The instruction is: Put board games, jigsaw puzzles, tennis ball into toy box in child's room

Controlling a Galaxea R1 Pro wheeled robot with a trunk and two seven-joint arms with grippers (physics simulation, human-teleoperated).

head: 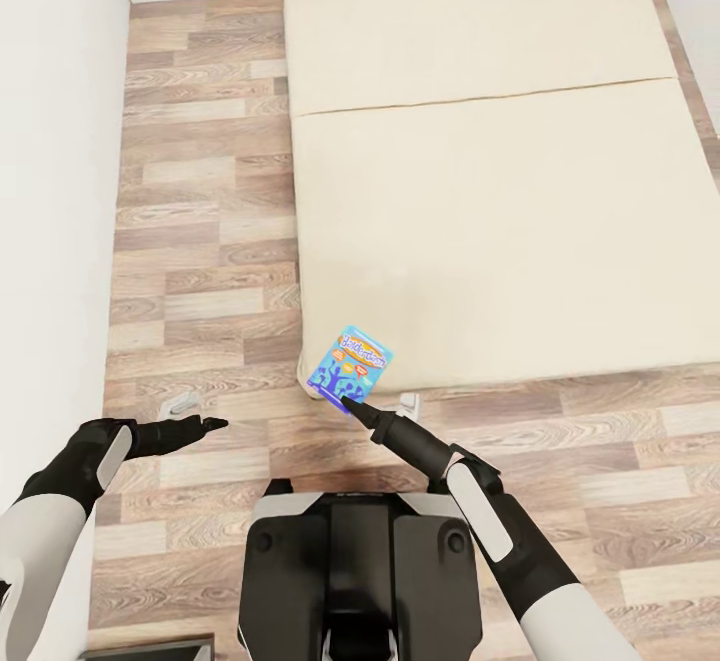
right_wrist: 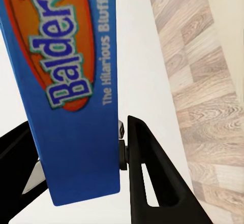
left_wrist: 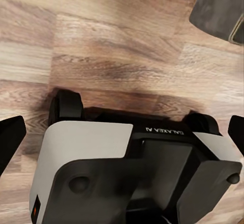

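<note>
On your left a white wall (head: 50,191) runs along the strip of wood plank floor (head: 200,241). Your left gripper (head: 205,425) hangs low over that floor, holding nothing; in the left wrist view its two dark fingertips (left_wrist: 10,140) sit wide apart at either edge, with the robot's own base (left_wrist: 132,173) between them.

Moving right, your right gripper (head: 347,402) is at the near corner of the bed (head: 500,221), and the small blue board game (head: 350,362) stands at its tip. The right wrist view shows the blue box (right_wrist: 66,82) between the two black fingers (right_wrist: 147,178), which look clamped on its lower edge, so I judge you have it in hand.

As for progress: one game looks picked up, and it has yet to be carried to the toy box on the table. The beige mattress is otherwise bare here; how the other toys stand can't be judged from these views.
</note>
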